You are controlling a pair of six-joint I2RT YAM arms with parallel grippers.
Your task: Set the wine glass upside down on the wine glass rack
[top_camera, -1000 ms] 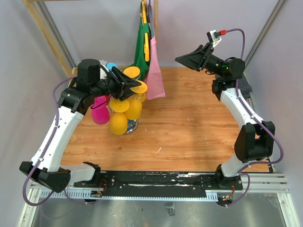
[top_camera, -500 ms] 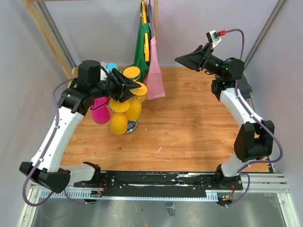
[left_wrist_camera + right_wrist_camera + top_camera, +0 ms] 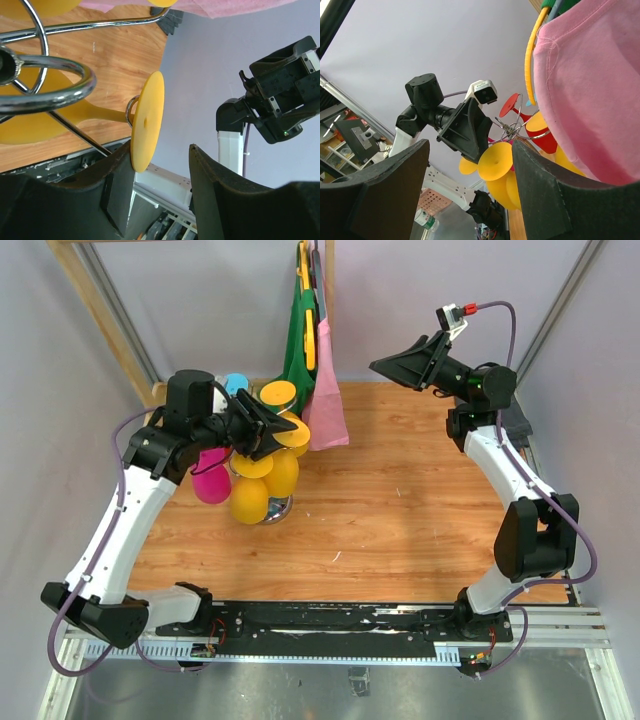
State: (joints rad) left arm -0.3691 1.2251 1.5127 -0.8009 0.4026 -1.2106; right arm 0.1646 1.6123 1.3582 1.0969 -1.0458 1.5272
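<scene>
Top external: cloth (image 3: 326,412) maybe touching rack (image 3: 279,508)

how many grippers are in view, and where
2. The left gripper is open at the rack, beside a hanging yellow glass. The right gripper is open and empty, raised over the table's back right. Neither is hidden.

- Wooden surface (image 3: 420,510): light-brown planks, grain running left to right.
- Pink cloth (image 3: 325,410): hangs at rear centre, with its lower edge over the surface.
- Green garment (image 3: 298,340): hangs just left of the pink cloth, touching it.
- Yellow hanger (image 3: 310,345): lies against the green garment, beside the pink cloth.
- Wooden frame (image 3: 100,315): post slants at rear left.
- Black rail (image 3: 340,618): runs along the surface's near edge.
</scene>
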